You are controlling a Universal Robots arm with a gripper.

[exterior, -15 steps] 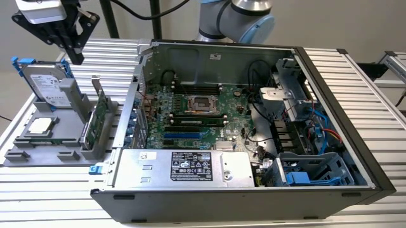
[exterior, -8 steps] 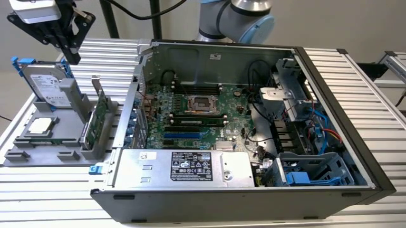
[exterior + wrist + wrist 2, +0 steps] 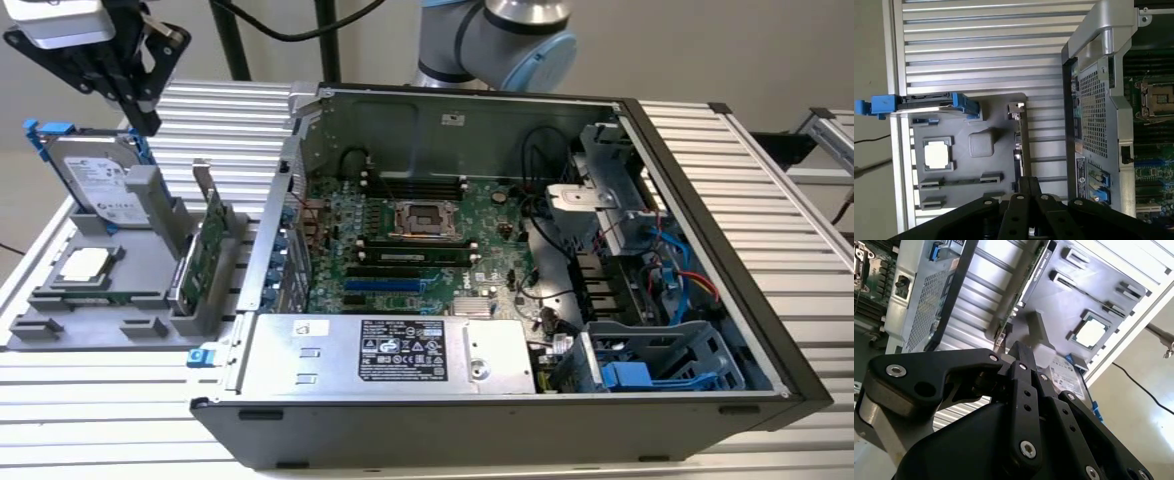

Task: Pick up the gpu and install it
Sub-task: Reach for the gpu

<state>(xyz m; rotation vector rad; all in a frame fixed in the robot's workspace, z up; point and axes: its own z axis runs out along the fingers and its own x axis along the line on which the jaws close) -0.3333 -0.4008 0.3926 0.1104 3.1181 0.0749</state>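
Jaws pressed together, empty, high over the gpu. Gpu [image 3: 210, 245] stands on edge in the grey holder [image 3: 80, 325], beside the open case [image 3: 467, 440]. No grasp yet, I judge: closed, well above its top edge.

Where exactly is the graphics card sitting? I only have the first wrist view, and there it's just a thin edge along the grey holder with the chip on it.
Observer: In the exterior view the graphics card stands upright on its edge in the grey holder, between the hard drive and the computer case, its green face showing.
Operator: Is the gripper down on it yet?
Observer: No. The gripper hangs above the holder, higher than the card's top edge, touching nothing.
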